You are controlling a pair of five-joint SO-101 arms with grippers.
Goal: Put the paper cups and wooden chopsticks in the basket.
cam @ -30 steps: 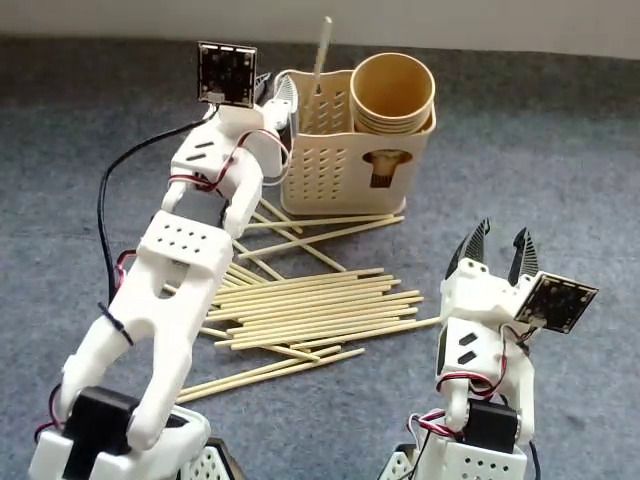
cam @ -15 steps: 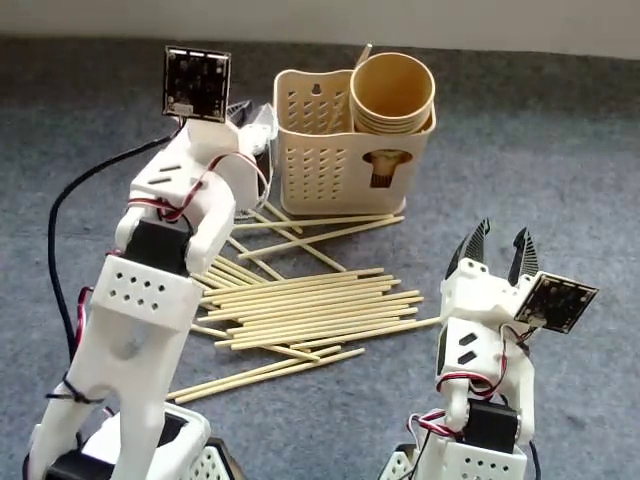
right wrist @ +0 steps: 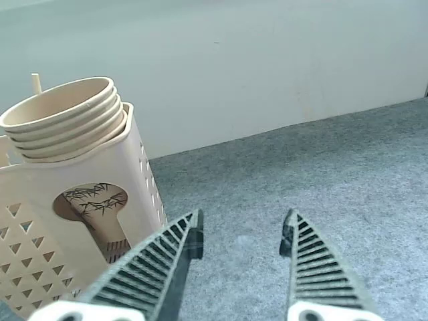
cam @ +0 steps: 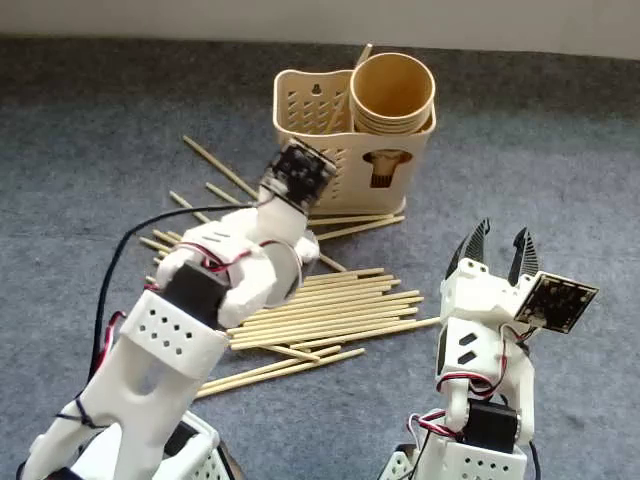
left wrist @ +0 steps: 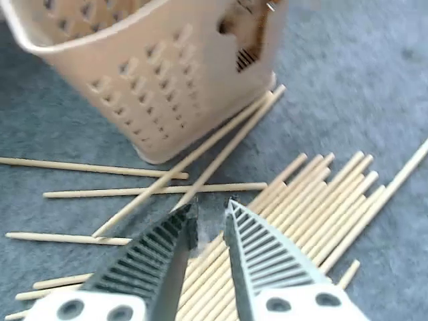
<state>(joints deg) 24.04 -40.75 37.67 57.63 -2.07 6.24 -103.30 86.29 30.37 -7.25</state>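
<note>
Basket (cam: 335, 160) at 12 o'clock: beige perforated plastic with a keyhole cut-out in the front wall. Cups (cam: 392, 90), tan paper, are nested in one stack at its 3 o'clock end, and a bamboo-sprig print shows through the cut-out. Chopsticks (cam: 330, 310), pale wood, lie mostly bundled on the grey carpet (cam: 560, 180) at centre. A few are scattered toward 10 o'clock and against the basket's foot, and one tip pokes up inside behind the cups. Left gripper (left wrist: 210, 208) hangs over the bundle, jaws narrow with nothing between. Right gripper (cam: 502, 232) is at 3 o'clock, jaws wide and empty.
</note>
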